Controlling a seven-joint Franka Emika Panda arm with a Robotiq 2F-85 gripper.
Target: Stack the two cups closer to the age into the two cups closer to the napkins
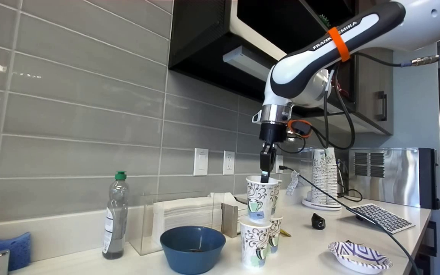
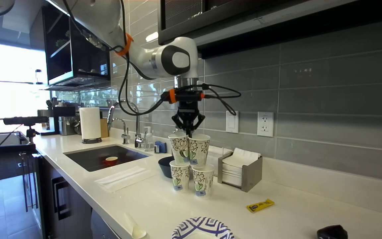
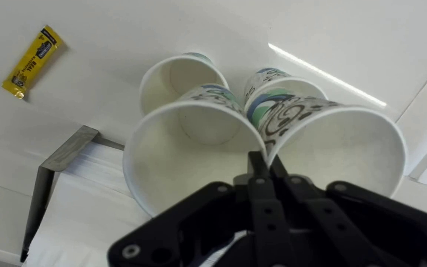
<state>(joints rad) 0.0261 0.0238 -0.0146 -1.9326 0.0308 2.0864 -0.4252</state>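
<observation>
My gripper (image 3: 269,165) is shut on the touching walls of two patterned paper cups, one finger inside each. These held cups, the pair closer to the edge, show in the wrist view, left (image 3: 198,163) and right (image 3: 347,148). They also show in an exterior view (image 2: 179,149) (image 2: 200,149). The two cups closer to the napkins stand upright on the counter directly below (image 2: 180,179) (image 2: 203,182). The held bottoms are at about the lower rims; I cannot tell whether they are inside. Both held cups tilt slightly. The napkins (image 2: 240,162) sit in a holder beside the cups.
A blue bowl (image 1: 192,252) stands close beside the lower cups. A soap bottle (image 1: 115,217) is farther along. A yellow packet (image 2: 260,205), a patterned paper plate (image 2: 202,229) and a black object (image 1: 318,221) lie on the counter. The sink (image 2: 78,159) is beyond.
</observation>
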